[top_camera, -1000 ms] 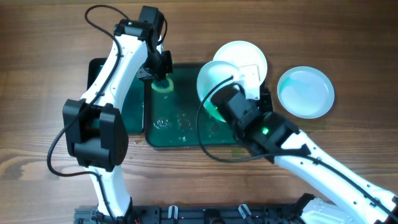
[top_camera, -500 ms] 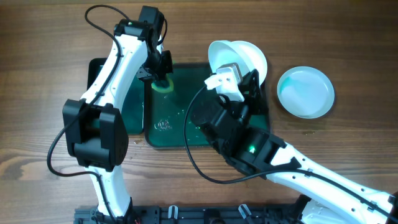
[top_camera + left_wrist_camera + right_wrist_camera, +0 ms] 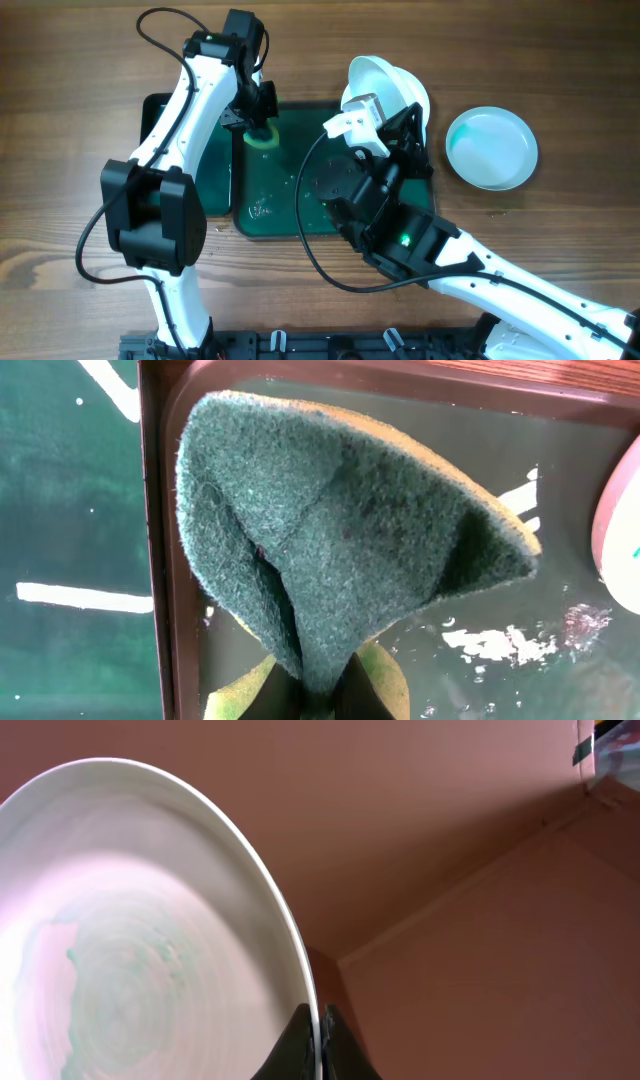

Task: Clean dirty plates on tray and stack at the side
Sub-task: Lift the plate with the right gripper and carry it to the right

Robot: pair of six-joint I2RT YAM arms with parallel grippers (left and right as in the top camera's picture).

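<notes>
The large dark green tray (image 3: 283, 205) lies at the table's middle, with white-green smears on its wet floor. My left gripper (image 3: 258, 118) is shut on a green sponge (image 3: 263, 138) at the tray's back left corner. In the left wrist view the folded sponge (image 3: 340, 540) hangs from the jaws (image 3: 322, 698) just above the tray floor (image 3: 500, 530). My right gripper (image 3: 320, 1042) is shut on the rim of a white plate (image 3: 150, 920) with faint green streaks. That plate (image 3: 378, 82) is held tilted on edge over the tray's back right. A cleaner plate (image 3: 491, 148) lies on the table to the right.
The smaller dark green tray (image 3: 158, 110) sits left of the large one, mostly under the left arm. A plate edge (image 3: 622, 510) shows at the right side of the left wrist view. The right arm's body (image 3: 400, 230) covers the tray's right half.
My right gripper has lifted the plate from the tray's middle up and back to the right, tilting it on edge. The left arm and sponge have not moved.
</notes>
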